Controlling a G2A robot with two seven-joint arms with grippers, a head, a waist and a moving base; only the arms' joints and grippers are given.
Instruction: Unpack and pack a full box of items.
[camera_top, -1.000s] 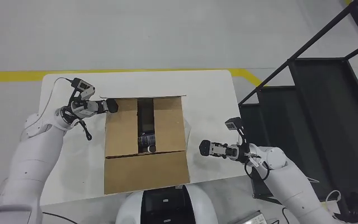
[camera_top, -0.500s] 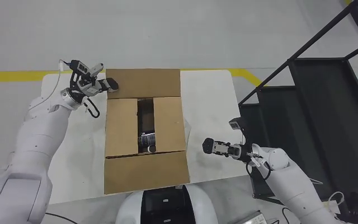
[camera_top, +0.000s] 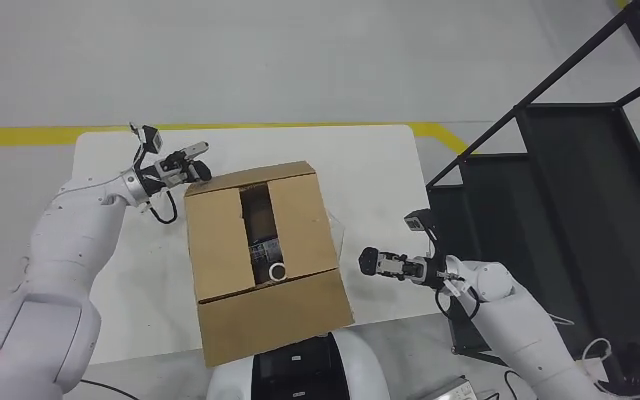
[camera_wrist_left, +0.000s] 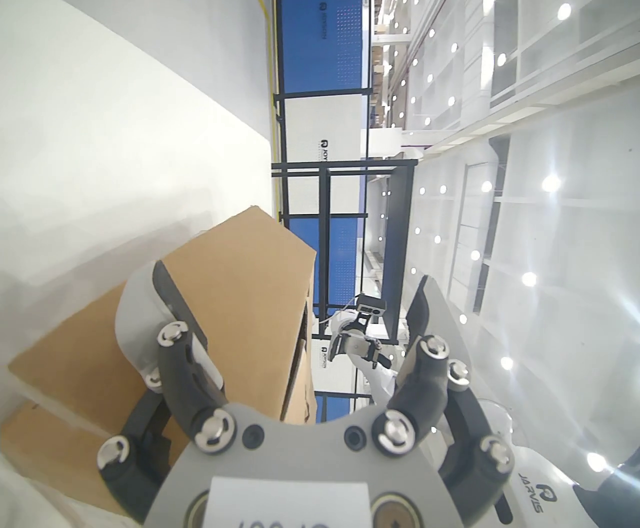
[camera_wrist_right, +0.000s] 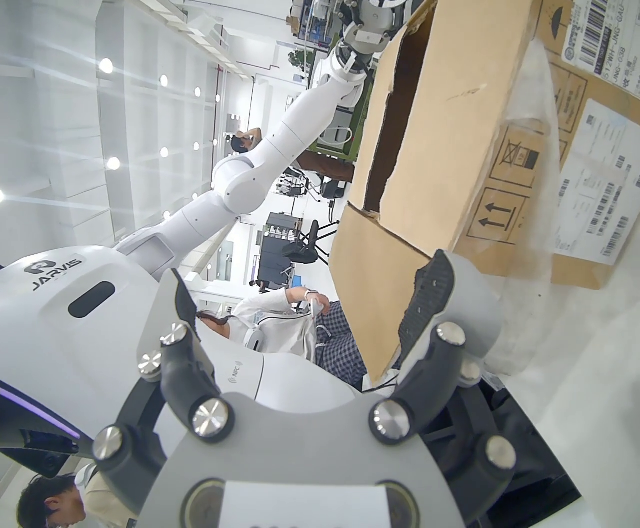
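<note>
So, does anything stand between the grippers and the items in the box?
Yes: the box has its top flaps nearly shut over the items, leaving a narrow slot. The left gripper sits at its far corner, the right gripper beside it.

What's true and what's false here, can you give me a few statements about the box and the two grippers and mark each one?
1. The left gripper is open, near the cardboard box's far corner. True.
2. The right gripper holds an item from the box. False: it is open and empty, beside the box and apart from it.
3. The box's top flaps are fully shut. False: a gap between them shows dark items inside.
4. The box is on the white table. True.
</note>
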